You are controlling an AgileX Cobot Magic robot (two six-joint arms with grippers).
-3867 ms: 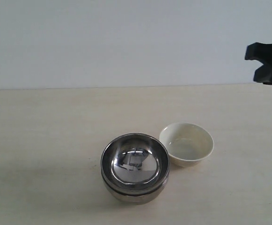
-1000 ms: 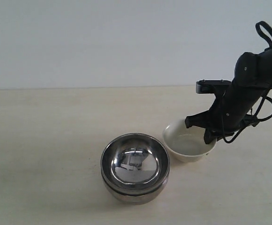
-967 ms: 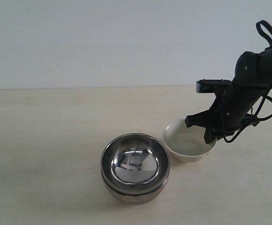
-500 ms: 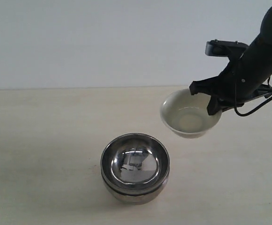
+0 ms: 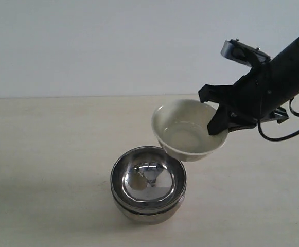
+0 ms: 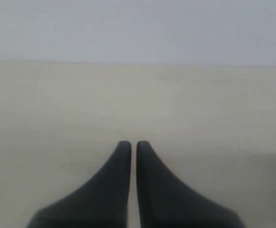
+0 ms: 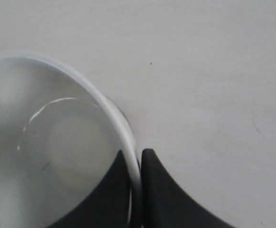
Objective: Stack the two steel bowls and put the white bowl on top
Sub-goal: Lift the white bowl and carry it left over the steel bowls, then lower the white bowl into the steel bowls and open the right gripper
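Exterior: the right gripper (image 5: 217, 122) pinches the white bowl (image 5: 182, 135) by its rim, tilted in the air, just above and right of the stacked steel bowls (image 5: 148, 188) on the table (image 5: 46, 154). Left wrist: the left gripper (image 6: 129, 146) is clenched on nothing. Right wrist: one finger sits inside the bowl's rim, one outside.

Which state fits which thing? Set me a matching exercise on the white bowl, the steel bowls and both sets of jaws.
Things:
1. white bowl
2. two steel bowls
3. left jaws
4. right jaws

States:
A. shut on nothing, over the bare table
B. nested one in the other, standing on the table
C. in the air, off the table
D. clamped on a bowl's rim

Pairs: 1-C, 2-B, 3-A, 4-D
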